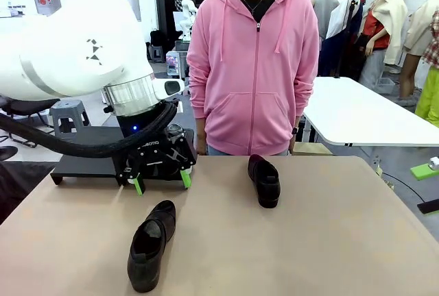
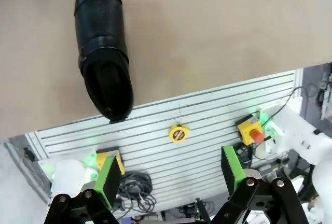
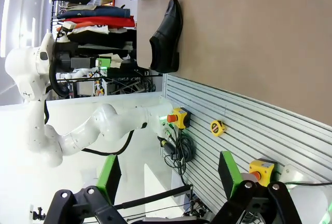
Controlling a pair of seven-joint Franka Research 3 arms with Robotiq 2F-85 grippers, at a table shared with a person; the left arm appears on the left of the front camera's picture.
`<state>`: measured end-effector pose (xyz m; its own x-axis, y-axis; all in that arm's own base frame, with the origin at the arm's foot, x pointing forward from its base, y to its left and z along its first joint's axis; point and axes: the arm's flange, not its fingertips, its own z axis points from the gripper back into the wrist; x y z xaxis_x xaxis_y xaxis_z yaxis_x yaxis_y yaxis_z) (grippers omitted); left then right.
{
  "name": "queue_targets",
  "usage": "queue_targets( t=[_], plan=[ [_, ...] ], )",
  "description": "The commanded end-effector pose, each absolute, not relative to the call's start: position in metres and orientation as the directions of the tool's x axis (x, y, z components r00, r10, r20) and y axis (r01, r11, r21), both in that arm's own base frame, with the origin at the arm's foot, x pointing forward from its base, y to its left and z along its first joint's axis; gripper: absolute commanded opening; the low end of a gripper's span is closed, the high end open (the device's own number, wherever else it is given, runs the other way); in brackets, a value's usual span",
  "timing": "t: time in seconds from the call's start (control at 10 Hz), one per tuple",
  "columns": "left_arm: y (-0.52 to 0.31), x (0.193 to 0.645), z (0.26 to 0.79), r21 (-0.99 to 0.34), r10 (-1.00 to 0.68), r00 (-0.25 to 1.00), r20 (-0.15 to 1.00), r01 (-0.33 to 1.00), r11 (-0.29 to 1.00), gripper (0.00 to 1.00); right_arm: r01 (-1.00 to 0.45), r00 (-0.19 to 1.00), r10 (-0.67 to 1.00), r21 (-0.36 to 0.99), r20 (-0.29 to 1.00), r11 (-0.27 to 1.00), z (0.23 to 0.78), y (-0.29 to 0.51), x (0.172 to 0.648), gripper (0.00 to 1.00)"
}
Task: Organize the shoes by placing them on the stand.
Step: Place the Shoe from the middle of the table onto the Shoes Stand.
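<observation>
Person (image 1: 254, 70) in pink hoodie behind the tan table (image 1: 329, 241); probably a tape measure (image 2: 178, 133) on slatted panel (image 2: 218, 111).

On the beige flat counter (image 1: 329, 241), one black glossy loafer (image 1: 152, 244) lies near the front, left of centre. A second black glossy loafer (image 1: 264, 180) lies farther back, to its right. The low matte-black stand (image 1: 86, 166) sits at the far left corner, behind the left pincer (image 1: 162, 183).

Glossy shoes (image 1: 151, 244) (finely textured), matt stand (image 1: 86, 166), smooth table (image 1: 329, 241)

Front across table (image 1: 322, 241); wrists toward near shoe (image 1: 151, 244)
</observation>
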<state>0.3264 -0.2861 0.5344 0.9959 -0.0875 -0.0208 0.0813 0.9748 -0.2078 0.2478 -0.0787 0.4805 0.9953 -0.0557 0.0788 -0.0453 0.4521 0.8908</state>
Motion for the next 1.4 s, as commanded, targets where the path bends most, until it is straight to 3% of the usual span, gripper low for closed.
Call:
queue_targets(
  t=[0.0,0.4,0.6,0.8,1.0,1.1,1.2,1.3],
  plan=[
    [-0.291,0.341,0.498,-0.115,-0.091,0.996,-0.001,0.090,0.989,1.00,-0.064,0.994,-0.053,0.899,0.096,0.433,0.485,-0.080,0.249,1.00],
    [-0.296,0.344,0.411,-0.045,-0.029,0.998,0.055,0.031,0.998,1.00,-0.064,0.994,-0.053,0.899,0.096,0.433,0.485,-0.080,0.249,1.00],
    [-0.308,0.352,0.374,-0.035,-0.052,0.998,-0.025,0.051,0.998,1.00,-0.064,0.994,-0.053,0.899,0.096,0.433,0.485,-0.080,0.249,1.00],
    [-0.317,0.356,0.351,-0.049,-0.073,0.994,-0.081,0.069,0.996,1.00,-0.064,0.994,-0.053,0.899,0.096,0.433,0.485,-0.080,0.249,1.00],
    [-0.315,0.358,0.351,-0.054,-0.057,0.997,-0.049,0.055,0.997,1.00,-0.064,0.994,-0.053,0.899,0.096,0.433,0.485,-0.080,0.249,1.00],
    [-0.313,0.358,0.353,-0.023,-0.038,0.999,-0.014,0.038,0.999,0.42,-0.064,0.994,-0.053,0.899,0.096,0.433,0.485,-0.080,0.249,1.00],
    [-0.311,0.359,0.355,-0.012,-0.024,1.000,0.002,0.024,1.000,0.00,-0.064,0.994,-0.053,0.899,0.096,0.433,0.485,-0.080,0.249,1.00],
    [-0.306,0.359,0.358,-0.020,-0.013,1.000,0.013,0.013,1.000,0.00,-0.064,0.994,-0.053,0.899,0.096,0.433,0.485,-0.080,0.249,1.00]
  ],
)
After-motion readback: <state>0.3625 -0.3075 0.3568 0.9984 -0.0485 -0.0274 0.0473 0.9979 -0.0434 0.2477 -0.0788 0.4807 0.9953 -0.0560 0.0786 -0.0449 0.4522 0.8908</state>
